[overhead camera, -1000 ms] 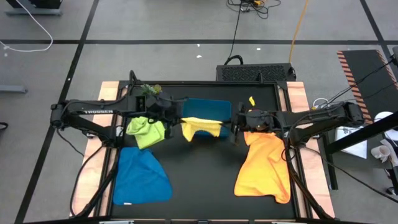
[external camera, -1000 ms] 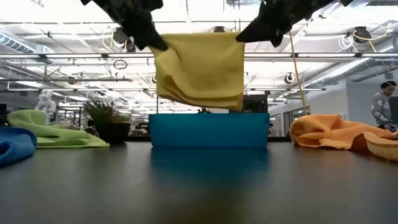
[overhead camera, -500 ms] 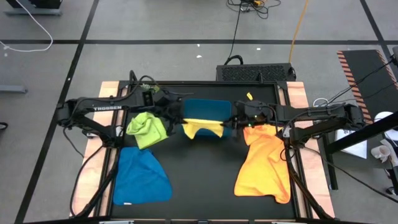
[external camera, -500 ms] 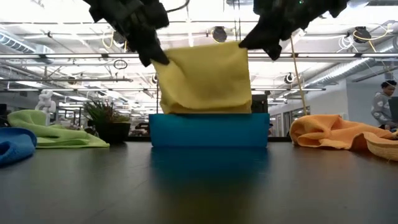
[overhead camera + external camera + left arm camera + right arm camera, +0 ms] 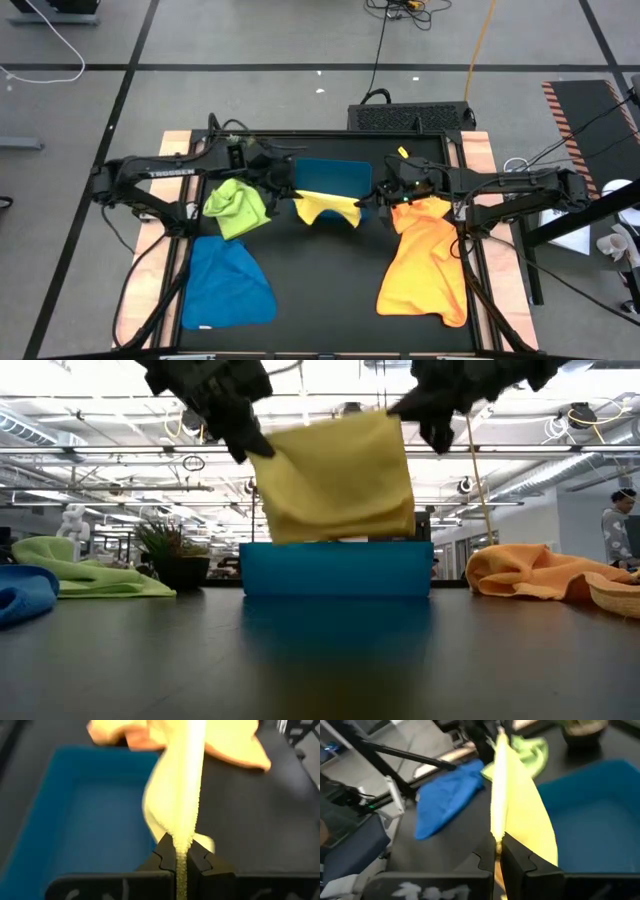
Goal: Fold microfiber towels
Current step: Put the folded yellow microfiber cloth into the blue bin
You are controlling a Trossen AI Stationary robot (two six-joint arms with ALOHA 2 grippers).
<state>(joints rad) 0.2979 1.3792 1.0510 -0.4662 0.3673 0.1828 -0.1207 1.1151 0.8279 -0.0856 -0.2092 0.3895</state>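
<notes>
A folded yellow towel (image 5: 326, 206) hangs between my two grippers over the near rim of the teal tray (image 5: 330, 172); it also shows in the low view (image 5: 335, 480). My left gripper (image 5: 284, 196) is shut on its left top corner, my right gripper (image 5: 372, 199) on its right top corner. A lime green towel (image 5: 236, 208) and a blue towel (image 5: 228, 280) lie on the table at the left. An orange towel (image 5: 425, 262) lies at the right. My left gripper pinches the yellow towel's top edge at its left corner (image 5: 181, 840) between its two fingers. The towel is lifted clear and hangs below. My right gripper pinches the top edge at the right corner (image 5: 497, 832) between its two fingers. The top edge runs taut between the two grippers.
A small potted plant (image 5: 240, 146) stands at the far left of the table. The table's wooden side rails (image 5: 478, 160) border the black mat. A person (image 5: 612, 530) shows far off in the room at the right.
Both grippers still hold the yellow towel over the teal tray. The towel's lower edge has swung and now hangs at the tray's rim. Both grippers stay shut on its corners.
</notes>
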